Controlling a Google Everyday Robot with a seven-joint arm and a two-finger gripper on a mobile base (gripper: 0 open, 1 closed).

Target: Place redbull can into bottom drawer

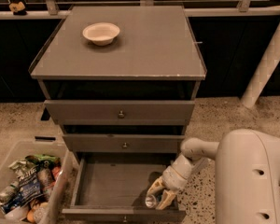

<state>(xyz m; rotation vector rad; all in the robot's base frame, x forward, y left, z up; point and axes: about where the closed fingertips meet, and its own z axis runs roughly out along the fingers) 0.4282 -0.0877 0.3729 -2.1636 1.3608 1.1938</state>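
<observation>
Metal is glinting on the round end of the slim redbull can (pixel 151 201), which is lying low inside the open bottom drawer (pixel 107 183), a flat grey box, near its front right corner. I am seeing my gripper (pixel 157 198) clamping it between pale fingers (pixel 168 199), below the round cream bowl (pixel 101 33).

Cream hand (pixel 157 198) in the grey bottom drawer (pixel 107 183), silvery redbull can (pixel 151 201), cream bowl (pixel 101 33).

Gripper (pixel 159 193), low in bottom drawer's (pixel 112 183) front right corner, covers most of redbull can (pixel 150 201); only one shiny end shows. Plastic bin (pixel 28 148) cut by left and bottom edges; packet labels unreadable. Arm (pixel 252 171) runs off right and bottom edges.
</observation>
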